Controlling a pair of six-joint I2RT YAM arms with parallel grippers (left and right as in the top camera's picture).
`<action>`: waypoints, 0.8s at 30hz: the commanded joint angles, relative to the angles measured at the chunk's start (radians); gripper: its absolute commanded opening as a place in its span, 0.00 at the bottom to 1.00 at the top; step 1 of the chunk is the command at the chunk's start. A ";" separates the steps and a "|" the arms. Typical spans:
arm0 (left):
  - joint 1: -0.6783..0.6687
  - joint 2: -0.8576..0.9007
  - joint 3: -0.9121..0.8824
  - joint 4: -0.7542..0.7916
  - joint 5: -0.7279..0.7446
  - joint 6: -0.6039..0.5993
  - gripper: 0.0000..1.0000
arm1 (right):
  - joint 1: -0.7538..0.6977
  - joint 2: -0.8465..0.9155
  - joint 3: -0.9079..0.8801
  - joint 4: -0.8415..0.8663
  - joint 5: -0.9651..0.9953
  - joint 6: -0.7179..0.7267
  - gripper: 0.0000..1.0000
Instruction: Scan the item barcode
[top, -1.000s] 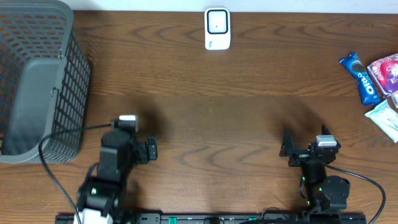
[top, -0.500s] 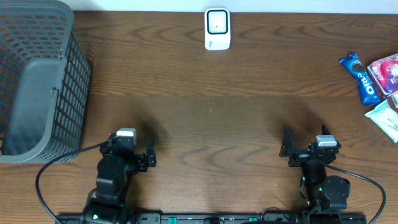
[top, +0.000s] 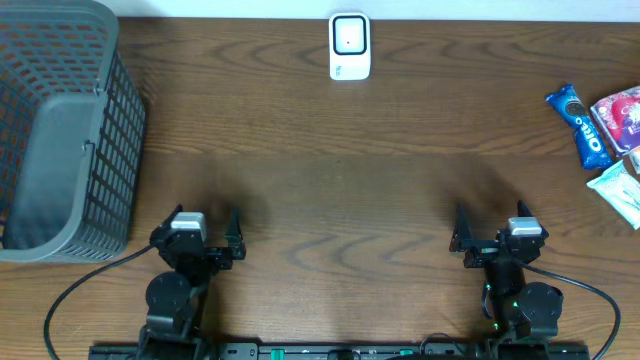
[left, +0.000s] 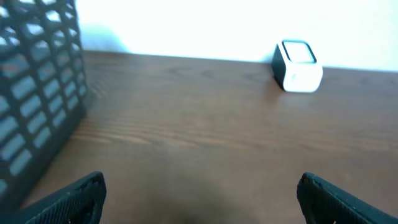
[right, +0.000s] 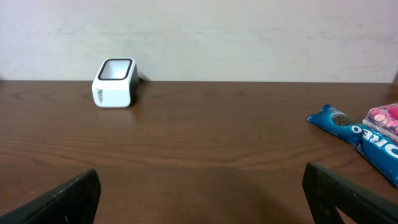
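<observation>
From overhead I see the basket (top: 60, 130) on the left end of the table (top: 340, 190), running from the back edge about two-thirds of the way toward me. The scanner (top: 349, 46) stands at the back edge near the middle, well apart from everything else. Along the right edge lies a cluster of packets: the cookie packet (top: 580, 125) is innermost, a second packet (top: 622, 112) is just right of it, and a third packet (top: 620, 190) is nearer me. The left gripper (top: 205, 215) sits near the front edge, just right of the basket's near corner. The right gripper (top: 490, 215) sits near the front edge right of centre, well apart from the packets.
</observation>
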 joint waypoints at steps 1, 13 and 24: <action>0.044 -0.063 -0.033 -0.011 0.015 0.028 0.98 | -0.006 -0.006 -0.003 -0.001 -0.003 -0.011 0.99; 0.144 -0.085 -0.033 -0.011 0.101 0.095 0.98 | -0.006 -0.006 -0.003 -0.002 -0.003 -0.011 0.99; 0.144 -0.085 -0.033 -0.014 0.097 0.068 0.98 | -0.006 -0.006 -0.003 -0.002 -0.003 -0.011 0.99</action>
